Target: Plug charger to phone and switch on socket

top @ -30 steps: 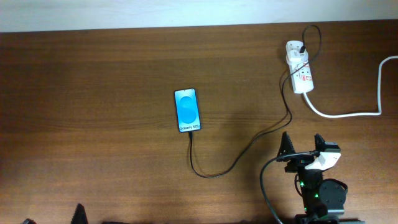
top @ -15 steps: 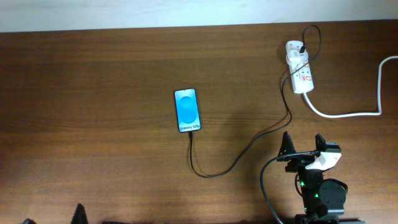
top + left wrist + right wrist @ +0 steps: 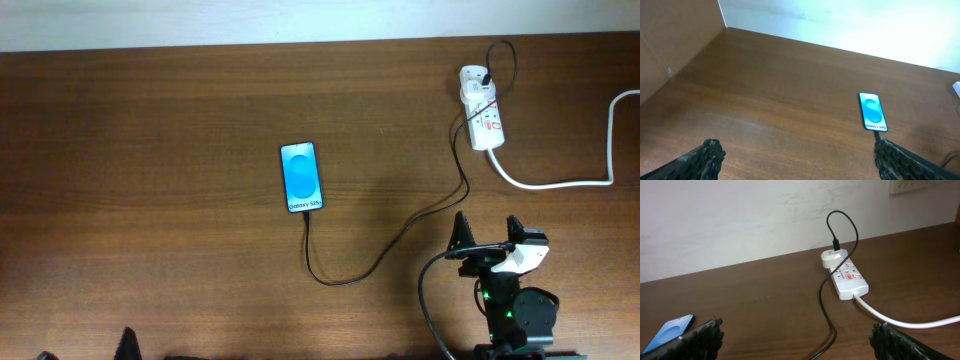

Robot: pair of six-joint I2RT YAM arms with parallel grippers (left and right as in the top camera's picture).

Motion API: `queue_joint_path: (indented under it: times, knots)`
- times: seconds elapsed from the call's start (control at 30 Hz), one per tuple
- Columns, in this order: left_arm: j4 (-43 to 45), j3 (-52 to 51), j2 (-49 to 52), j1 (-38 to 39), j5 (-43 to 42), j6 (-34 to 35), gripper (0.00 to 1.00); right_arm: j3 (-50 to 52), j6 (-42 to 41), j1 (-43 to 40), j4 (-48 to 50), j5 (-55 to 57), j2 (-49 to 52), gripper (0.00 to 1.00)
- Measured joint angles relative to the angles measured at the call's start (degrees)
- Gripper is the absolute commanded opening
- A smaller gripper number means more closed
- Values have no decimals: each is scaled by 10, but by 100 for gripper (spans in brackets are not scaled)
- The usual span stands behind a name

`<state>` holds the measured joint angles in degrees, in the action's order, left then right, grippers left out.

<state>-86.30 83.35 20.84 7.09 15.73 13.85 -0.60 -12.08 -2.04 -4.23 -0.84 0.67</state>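
Where the phone [image 3: 302,178] lies, flat and screen-up near the middle of the table [image 3: 150,120], you can see its blue display lit and the "Galaxy" text at the end nearest the arms. The charger [image 3: 380,262] meets that same end. Its black cable leaves the phone's near edge, curves in a loop toward the arms, then climbs diagonally to the far right and ends in a tall loop at a small white adapter [image 3: 474,77]. You can't tell at this size whether the tip is fully seated in the phone.

The adapter sits in the far end of the socket [image 3: 488,125], which lies at the far right of the table, well apart from the phone. The red marks on its switches show, but their position is too small to read. A thick white cord [image 3: 560,184] runs from the socket's near end off to the right edge.

Your right claw [image 3: 486,225] hovers over the table on the near side of the socket, jaws spread wide and gripping nothing, with the cable passing just to its left. Your left claw [image 3: 795,150] is at the near left, also spread wide and empty, well apart from the phone.
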Motion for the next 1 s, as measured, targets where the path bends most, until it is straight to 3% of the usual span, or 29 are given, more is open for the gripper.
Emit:
queue_joint_path:
  times: [0.77, 1.0]
  knots:
    - [4, -7, 0, 0, 13, 0, 99, 0, 0, 0, 0, 0, 0, 98]
    - [107, -145, -25, -14, 6, 0, 99, 0, 0, 0, 0, 2, 0, 98]
